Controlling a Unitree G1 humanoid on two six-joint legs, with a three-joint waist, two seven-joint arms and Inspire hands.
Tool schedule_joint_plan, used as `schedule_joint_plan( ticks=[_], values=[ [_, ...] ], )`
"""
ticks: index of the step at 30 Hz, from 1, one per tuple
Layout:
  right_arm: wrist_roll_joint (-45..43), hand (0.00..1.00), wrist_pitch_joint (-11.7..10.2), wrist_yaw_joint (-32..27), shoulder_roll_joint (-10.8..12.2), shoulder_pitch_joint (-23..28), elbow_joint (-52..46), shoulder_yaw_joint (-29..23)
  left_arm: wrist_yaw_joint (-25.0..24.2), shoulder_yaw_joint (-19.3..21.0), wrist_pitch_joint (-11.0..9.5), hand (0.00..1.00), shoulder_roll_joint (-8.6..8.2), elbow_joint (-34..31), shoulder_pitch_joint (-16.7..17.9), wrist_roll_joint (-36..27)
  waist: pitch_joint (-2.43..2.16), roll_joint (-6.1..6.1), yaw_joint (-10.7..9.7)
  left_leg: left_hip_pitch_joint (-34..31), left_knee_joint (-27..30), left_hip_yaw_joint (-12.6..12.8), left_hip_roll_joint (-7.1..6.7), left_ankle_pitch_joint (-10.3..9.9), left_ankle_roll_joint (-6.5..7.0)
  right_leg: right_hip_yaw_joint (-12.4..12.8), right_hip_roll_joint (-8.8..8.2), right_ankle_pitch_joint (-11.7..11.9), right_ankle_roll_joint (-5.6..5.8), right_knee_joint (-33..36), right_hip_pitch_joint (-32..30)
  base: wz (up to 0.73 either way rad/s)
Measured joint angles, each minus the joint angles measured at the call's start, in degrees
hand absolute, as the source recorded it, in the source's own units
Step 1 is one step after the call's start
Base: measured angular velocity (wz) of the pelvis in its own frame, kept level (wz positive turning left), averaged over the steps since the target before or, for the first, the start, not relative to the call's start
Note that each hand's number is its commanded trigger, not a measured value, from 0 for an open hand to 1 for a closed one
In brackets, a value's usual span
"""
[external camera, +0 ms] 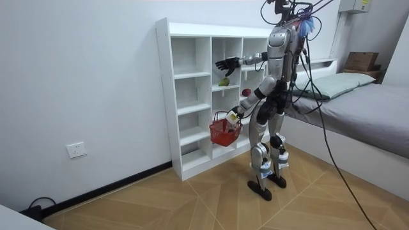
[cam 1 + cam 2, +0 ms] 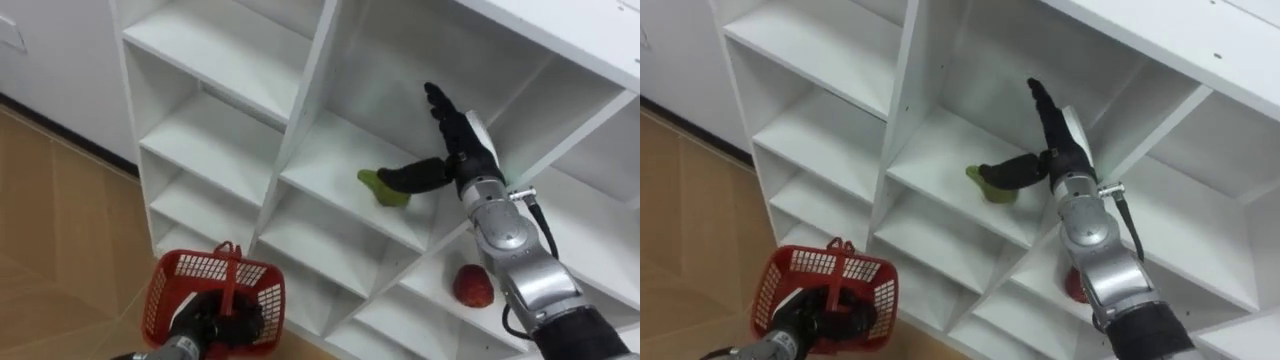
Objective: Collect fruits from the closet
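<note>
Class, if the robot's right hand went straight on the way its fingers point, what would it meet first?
Probably the compartment's back wall: the open right hand points up and inward. The green fruit sits off that line, by the thumb. Depth is unclear. The left hand holds the basket.

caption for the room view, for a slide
Robot at the white shelf unit, right hand open by a green fruit, left hand holding a red basket.
</note>
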Motion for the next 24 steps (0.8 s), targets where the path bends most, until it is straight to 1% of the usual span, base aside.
schedule_joint_plan(
  ticks=[2,6,8,10,12,15,18,19,24],
  values=[
    [0.1,0.0,0.0,-0.4,0.1,-0.8,1.6,0.0,-0.2,-0.4,0.4,1.0,0.0,0.2,0.0,0.0,0.01,-0.13,0.1,-1.5,0.8,0.0,-0.07,0.0,0.03,-0.1,0.02,0.1,0.13,0.0,-1.2,0.0],
    [0.0,0.0,0.0,-1.5,0.5,-2.5,5.6,0.0,-0.3,-1.1,0.4,1.0,-0.05,0.9,0.0,0.1,0.1,-0.02,0.8,-2.4,1.2,0.1,-0.13,0.0,0.06,0.1,-0.01,0.2,0.21,0.0,-2.1,0.0],
    [-0.1,0.0,0.0,-1.8,0.7,-3.7,7.8,0.1,-0.3,-1.0,0.4,1.0,0.07,1.3,0.1,1.6,0.11,-0.01,1.2,-2.7,1.2,0.2,-0.1,0.0,0.08,0.1,-0.02,0.2,0.21,0.0,-2.5,-0.03],
    [-0.4,0.0,-0.1,-3.3,1.1,-4.2,9.9,0.2,-0.3,-1.0,0.5,1.0,0.04,1.5,0.1,2.6,0.3,0.23,2.1,-2.8,1.0,0.3,-0.02,0.0,0.08,0.0,-0.01,0.2,0.2,-0.1,-2.7,-0.02],
    [-1.1,0.0,-0.1,-3.4,1.5,-4.4,11.3,0.2,-0.3,-1.0,0.5,1.0,0.05,1.4,0.0,2.6,0.23,0.14,2.3,-3.5,1.1,0.2,-0.01,0.0,0.08,-0.1,-0.01,0.2,0.2,0.0,-3.2,0.0],
    [-1.1,0.0,-0.1,-3.8,2.1,-5.3,12.0,0.4,-0.3,-1.1,0.5,1.0,-0.01,1.5,-0.5,2.2,0.27,0.13,2.3,-5.4,1.5,0.5,0.09,0.2,0.01,0.0,-0.01,0.4,-0.02,0.1,-4.9,-0.04],
    [-1.1,0.0,-0.1,-3.7,2.7,-5.8,14.1,0.5,-0.5,-1.7,0.5,1.0,-0.19,1.6,-1.0,2.2,0.47,0.3,2.4,-6.4,2.0,0.5,0.14,0.2,0.04,0.0,-0.09,0.6,-0.03,0.1,-5.9,-0.02],
    [-1.1,0.0,-0.1,-3.6,2.9,-6.2,15.0,0.9,-0.5,-2.0,0.5,1.0,-0.16,1.6,-1.1,2.1,0.63,0.4,2.4,-6.7,2.1,0.5,0.13,0.2,0.05,-0.1,-0.11,0.6,0.0,0.1,-6.1,0.0],
    [-0.9,0.0,-0.8,-2.9,2.9,-6.7,15.7,1.5,-0.6,-2.6,0.5,1.0,-0.14,1.9,-1.1,2.0,0.72,0.41,2.0,-7.3,2.2,0.7,0.11,0.3,0.13,0.0,-0.1,0.7,0.04,0.1,-6.8,0.0]
  ],
)
